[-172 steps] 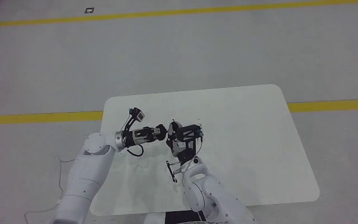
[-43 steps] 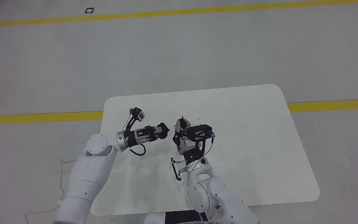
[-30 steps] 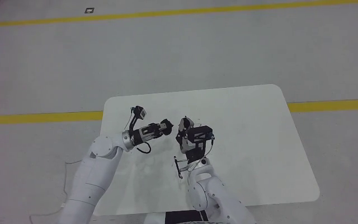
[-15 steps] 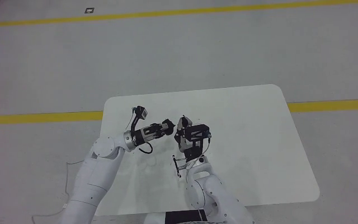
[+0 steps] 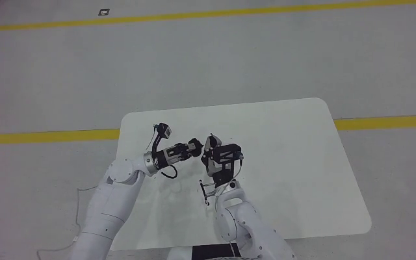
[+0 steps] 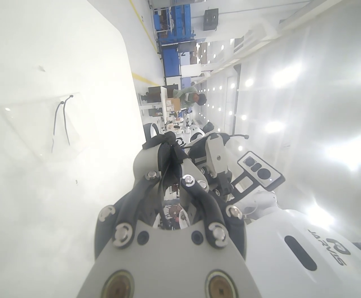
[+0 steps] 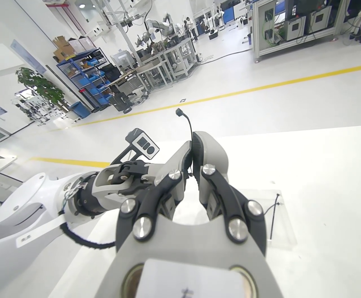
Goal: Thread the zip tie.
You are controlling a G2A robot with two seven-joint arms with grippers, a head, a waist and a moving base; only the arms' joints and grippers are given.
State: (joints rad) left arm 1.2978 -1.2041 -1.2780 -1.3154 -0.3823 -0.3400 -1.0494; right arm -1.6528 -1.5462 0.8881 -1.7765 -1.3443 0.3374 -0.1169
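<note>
Surface first. The table (image 5: 292,162) was a white slab with rounded corners, filling the lower centre of the top view. Around it I saw pale grey floor (image 5: 260,58). One yellow line (image 5: 195,14) ran along the upper edge of the frame. A second crossed at mid-height and passed behind the table. A small dark floor marker (image 5: 104,12) sat in the upper left corner.

Both arms met left of the table's centre. I noted the left gripper (image 5: 194,145) coming in from the lower left and the right gripper (image 5: 209,144) coming up from the bottom edge. Their tips were just beside one another, held clear of the tabletop.

Right claw: narrow, pinched on the zip tie (image 7: 188,124). The black strap stood out beyond the fingertips, with its square head at the free end.

Left claw: fingers also drawn together in its wrist view, with a thin black length of the tie running between them.

A clear tray (image 7: 284,225) lay on the table just to the right of the gripper tips in the top view. It held spare zip ties (image 6: 60,121), two side by side.

Room, from the right wrist view: blue-bin shelving (image 7: 84,70), a potted plant (image 7: 39,81), workbenches (image 7: 166,62) and metal-framed equipment racks (image 7: 296,22), all across the floor beyond the table.
</note>
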